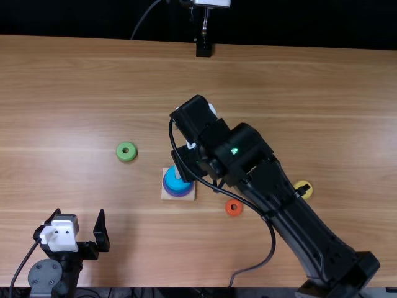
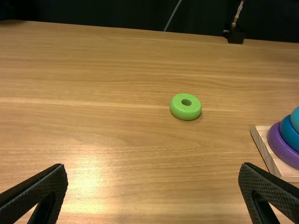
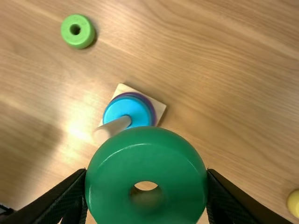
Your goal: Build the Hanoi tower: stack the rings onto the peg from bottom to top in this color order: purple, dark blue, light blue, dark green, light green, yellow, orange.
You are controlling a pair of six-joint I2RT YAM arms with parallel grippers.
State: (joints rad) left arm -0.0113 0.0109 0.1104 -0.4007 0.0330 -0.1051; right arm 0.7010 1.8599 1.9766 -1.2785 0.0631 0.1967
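Top looks steeply down — wrist views share the light green ring [image 2: 186, 112].

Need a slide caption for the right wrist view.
Right gripper holds the dark green ring near the peg, light blue ring already stacked.

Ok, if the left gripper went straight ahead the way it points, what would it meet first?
Probably just bare tabletop: the left gripper seems aimed to pass left of the light green ring. Its height and downward tilt are unclear, though, so a graze isn't ruled out.
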